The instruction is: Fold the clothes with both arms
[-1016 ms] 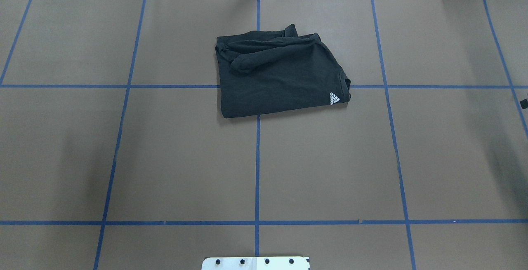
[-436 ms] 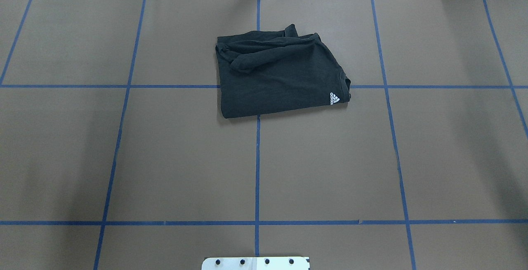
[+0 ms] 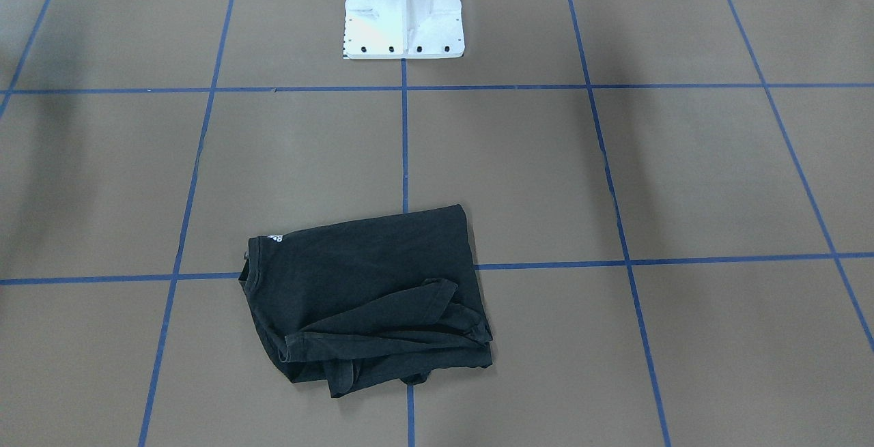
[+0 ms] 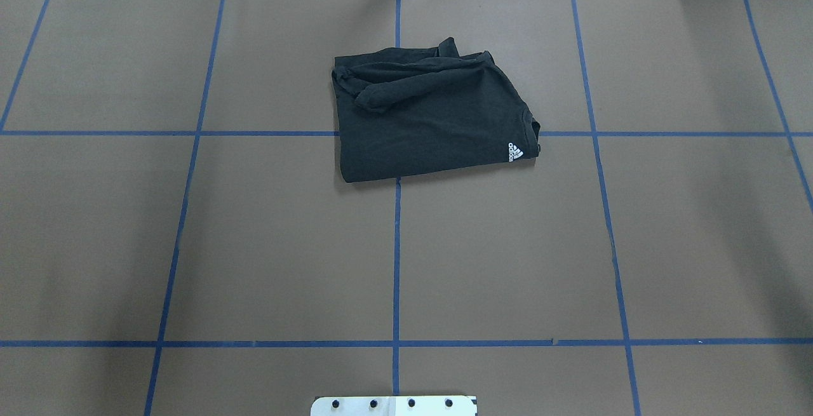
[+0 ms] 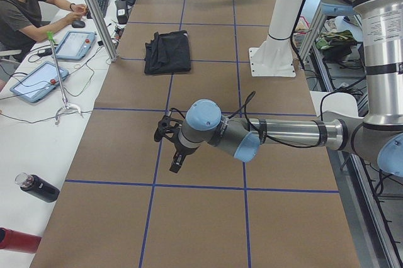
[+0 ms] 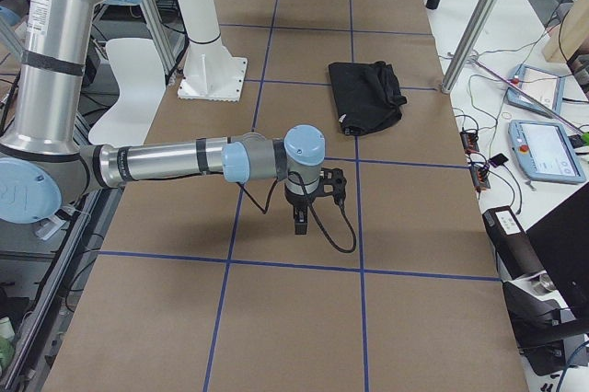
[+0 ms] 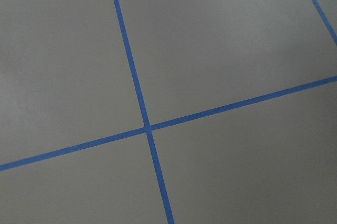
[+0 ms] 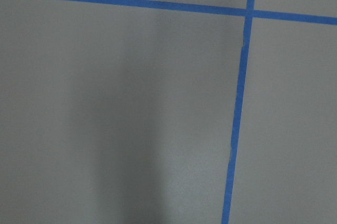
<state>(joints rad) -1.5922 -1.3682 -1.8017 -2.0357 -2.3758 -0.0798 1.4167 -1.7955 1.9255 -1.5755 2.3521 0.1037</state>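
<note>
The clothes are one black T-shirt (image 4: 425, 117), folded into a rough rectangle at the far middle of the table, with a small white logo at its near right corner. It also shows in the front-facing view (image 3: 369, 297) and in both side views (image 5: 167, 53) (image 6: 368, 98). Neither arm touches it. My left gripper (image 5: 171, 155) hangs over bare table well away from the shirt. My right gripper (image 6: 300, 223) hangs likewise at the other end. Both show only in the side views, so I cannot tell whether they are open or shut. Both wrist views hold only brown table and blue tape, but for a bit of red and white at the left one's top left corner.
Blue tape lines (image 4: 396, 257) grid the brown table. The white base plate (image 3: 403, 10) stands at the robot's edge. A metal post (image 5: 94, 13) rises at the far edge. A seated person (image 5: 19, 10), tablets (image 5: 34, 81) and bottles (image 5: 38, 187) are on the side bench.
A small black tip at the overhead view's right edge one second ago has left the view. The shirt has not moved.
</note>
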